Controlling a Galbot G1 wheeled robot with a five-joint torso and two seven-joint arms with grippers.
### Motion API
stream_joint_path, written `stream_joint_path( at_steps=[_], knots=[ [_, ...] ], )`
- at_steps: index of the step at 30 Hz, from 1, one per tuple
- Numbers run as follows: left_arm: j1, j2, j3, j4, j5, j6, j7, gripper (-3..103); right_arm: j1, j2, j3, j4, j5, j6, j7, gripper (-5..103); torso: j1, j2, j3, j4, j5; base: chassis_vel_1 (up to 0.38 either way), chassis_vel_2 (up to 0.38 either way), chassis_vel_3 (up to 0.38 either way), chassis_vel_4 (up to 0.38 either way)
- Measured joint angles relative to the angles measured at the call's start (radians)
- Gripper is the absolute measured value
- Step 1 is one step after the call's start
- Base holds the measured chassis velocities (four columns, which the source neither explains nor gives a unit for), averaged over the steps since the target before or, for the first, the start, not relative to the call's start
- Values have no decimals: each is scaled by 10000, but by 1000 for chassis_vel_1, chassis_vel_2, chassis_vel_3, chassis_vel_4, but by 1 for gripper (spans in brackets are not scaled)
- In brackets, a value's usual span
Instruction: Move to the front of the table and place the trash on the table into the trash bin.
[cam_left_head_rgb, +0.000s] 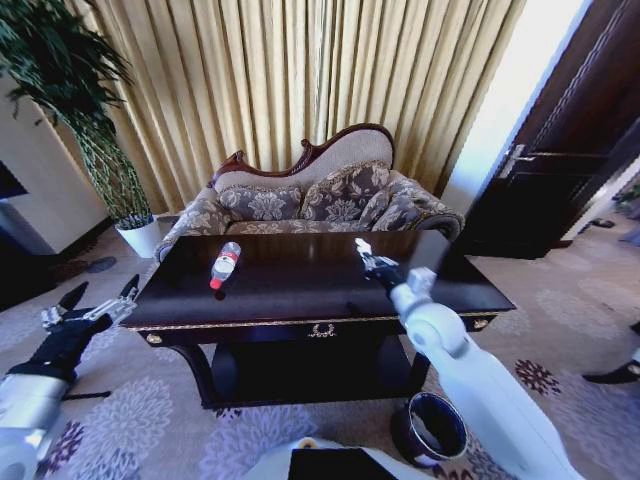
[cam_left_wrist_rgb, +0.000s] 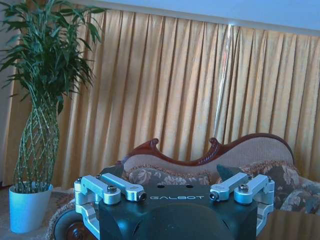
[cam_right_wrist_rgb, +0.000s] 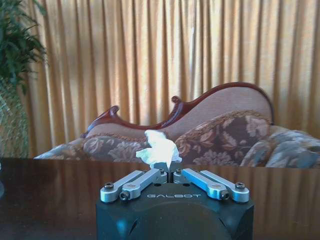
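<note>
The table (cam_left_head_rgb: 300, 318) stands right before me, dark and glossy with gold trim. A clear plastic bottle (cam_left_head_rgb: 225, 264) with a red label lies on its left half. My right gripper (cam_left_head_rgb: 363, 250) reaches over the right half of the tabletop and is shut on a crumpled white paper piece (cam_right_wrist_rgb: 159, 149), which sticks up from between the fingertips of that gripper (cam_right_wrist_rgb: 170, 175). The trash bin (cam_left_head_rgb: 431, 428), round and dark with a shiny rim, sits on the carpet by the table's front right leg, under my right arm. My left gripper (cam_left_head_rgb: 100, 296) hangs open off the table's left end, empty (cam_left_wrist_rgb: 175, 194).
A patterned sofa (cam_left_head_rgb: 320, 205) stands close behind the table, with gold curtains (cam_left_head_rgb: 300, 80) behind it. A tall plant in a white pot (cam_left_head_rgb: 140, 236) is at the back left. A dark door (cam_left_head_rgb: 560, 170) is at the right. Patterned carpet surrounds the table.
</note>
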Motion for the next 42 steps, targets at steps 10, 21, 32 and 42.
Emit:
stream_joint_path(
  at_steps=[10,21,32,42],
  knots=[
    [-98,290,59,0,-222,193,-159,100,-2063,263,1885,1797,-23,15,-64,1,0,0,0,0,-1,0,0,0,0],
    [-99,434,27,0,-327,206,-160,100,-2887,482,2471,2644,-50,13,-42,1,4,-3,2,0,-1,25,-33,-29,22],
    [-39,358,-21,-1,-426,205,-141,100,-3227,587,2469,2876,-141,6,2,1,1,-1,1,0,1,145,-148,-140,153],
    [-82,189,11,0,-430,195,-131,100,-3454,906,2080,2514,-549,117,8,1,-3,2,-1,2,-2,121,-106,-116,105]
  ],
)
